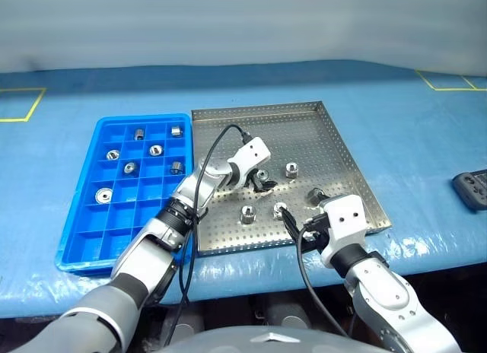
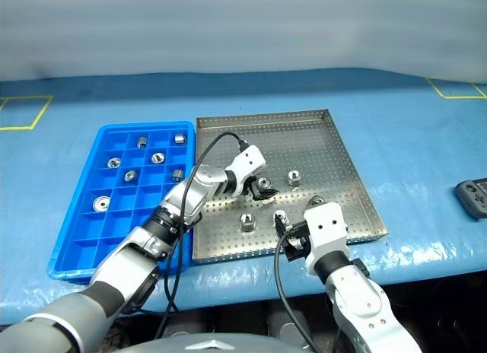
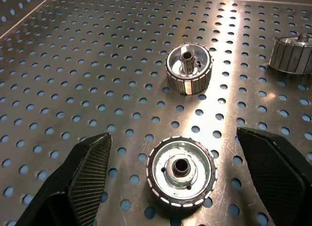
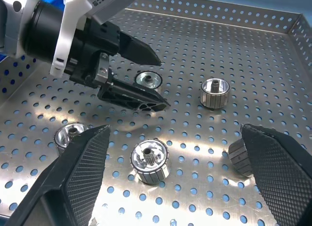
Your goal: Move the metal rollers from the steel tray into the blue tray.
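Observation:
The steel tray [image 1: 304,136] lies mid-table, with the blue tray [image 1: 141,216] right beside it on the left. Several metal rollers stand loose on the steel tray's perforated floor. My left gripper [image 1: 262,182] is open and low over the tray, its fingers on either side of one roller [image 3: 181,171] without touching it. Another roller [image 3: 188,68] stands just beyond. My right gripper [image 4: 174,131] is open near the tray's front edge, with a roller [image 4: 149,160] in front of it. Several rollers [image 1: 155,149] sit in the blue tray's compartments.
A black handheld device [image 1: 472,189] lies at the table's right edge. The table is covered in blue [image 1: 418,140] with yellow tape marks at the far corners. The two arms are close together over the steel tray's front half.

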Robot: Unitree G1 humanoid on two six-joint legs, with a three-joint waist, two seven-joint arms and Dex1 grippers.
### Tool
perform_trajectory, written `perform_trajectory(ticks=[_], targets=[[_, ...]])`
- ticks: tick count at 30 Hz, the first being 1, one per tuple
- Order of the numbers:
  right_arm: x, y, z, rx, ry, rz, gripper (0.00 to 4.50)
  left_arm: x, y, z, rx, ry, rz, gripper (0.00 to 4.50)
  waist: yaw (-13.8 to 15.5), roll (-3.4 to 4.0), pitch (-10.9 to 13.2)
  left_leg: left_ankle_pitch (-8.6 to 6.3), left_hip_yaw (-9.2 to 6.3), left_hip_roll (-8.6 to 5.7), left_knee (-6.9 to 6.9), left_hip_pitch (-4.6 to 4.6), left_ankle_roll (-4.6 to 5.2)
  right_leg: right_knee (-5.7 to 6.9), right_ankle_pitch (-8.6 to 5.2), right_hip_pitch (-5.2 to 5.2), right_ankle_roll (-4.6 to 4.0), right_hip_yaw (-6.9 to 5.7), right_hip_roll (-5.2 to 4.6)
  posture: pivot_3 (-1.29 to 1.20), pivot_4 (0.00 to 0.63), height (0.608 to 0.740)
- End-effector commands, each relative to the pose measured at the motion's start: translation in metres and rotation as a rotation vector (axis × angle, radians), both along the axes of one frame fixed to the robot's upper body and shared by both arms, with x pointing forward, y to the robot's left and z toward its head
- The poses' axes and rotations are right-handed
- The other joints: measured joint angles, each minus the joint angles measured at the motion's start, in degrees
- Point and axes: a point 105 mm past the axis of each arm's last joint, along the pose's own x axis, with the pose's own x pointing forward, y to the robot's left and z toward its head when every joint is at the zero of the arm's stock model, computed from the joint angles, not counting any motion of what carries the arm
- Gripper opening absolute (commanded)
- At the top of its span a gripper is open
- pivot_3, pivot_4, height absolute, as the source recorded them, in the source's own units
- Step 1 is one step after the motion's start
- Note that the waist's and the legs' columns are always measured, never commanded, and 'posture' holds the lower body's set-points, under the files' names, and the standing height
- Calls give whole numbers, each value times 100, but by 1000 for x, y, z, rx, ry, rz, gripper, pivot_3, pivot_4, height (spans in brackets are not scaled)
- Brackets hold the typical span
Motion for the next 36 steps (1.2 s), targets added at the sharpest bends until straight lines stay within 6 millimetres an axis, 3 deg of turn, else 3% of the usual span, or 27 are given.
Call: perform_trajectory(ticks=[1, 7, 8, 12, 17, 21, 25, 31, 36], targets=[[-1, 2, 16, 9, -69, 6, 4500, -2, -7, 3, -1, -26, -32, 3861, -9, 0, 0, 0, 0, 0, 0, 0, 0, 0, 0, 0, 0, 0, 0, -181, 150, 740], [1, 4, 17, 6, -73, 19, 4500, -5, -4, 3, -9, -16, -42, 1851, -22, 0, 0, 0, -1, 0, 0, 0, 0, 0, 1, 0, 1, 1, 0, -143, 150, 740], [2, 4, 18, 3, -75, 22, 4500, -5, -3, 4, -13, -19, -38, 1681, -19, 0, 0, 0, -2, 1, 0, 0, 0, 0, 1, 0, 1, 1, 0, -136, 150, 740], [5, 8, 21, 12, -85, 46, 4500, -4, 2, 16, -65, -32, -5, 1696, -1, 0, 0, 0, -4, 1, 0, 3, 0, 4, 2, 0, 3, 4, 0, -107, 150, 740], [14, 19, 22, 13, -94, 115, 4500, -2, 14, 50, -188, -79, 76, 1696, 48, 0, 0, 1, -10, 5, 0, 3, 0, 6, 2, -2, 3, 5, 3, -37, 150, 740], [28, 37, 29, 8, -122, 232, 4500, -1, 43, 88, -307, -174, 213, 1696, 107, 0, 0, 1, -12, 5, 1, 5, 1, 8, 3, 1, 4, 5, 3, 36, 150, 740], [38, 51, 31, -11, -131, 325, 4500, -8, 75, 103, -336, -237, 325, 1696, 271, 1, 0, 2, -16, 8, -3, 8, 0, 11, 3, 2, 2, 2, 8, 121, 150, 740], [47, 79, 32, -26, -131, 508, 4500, -25, 138, 102, -283, -333, 587, 1696, 587, 0, 1, 3, -19, 10, -8, 8, -2, 8, 2, 2, -1, -2, 8, 265, 150, 740], [50, 98, 31, -1, -114, 608, 4500, -48, 166, 92, -241, -324, 691, 1696, 909, -3, 3, 3, -20, 6, -4, 3, -1, 3, 2, 4, -1, -10, 2, 335, 150, 740]])
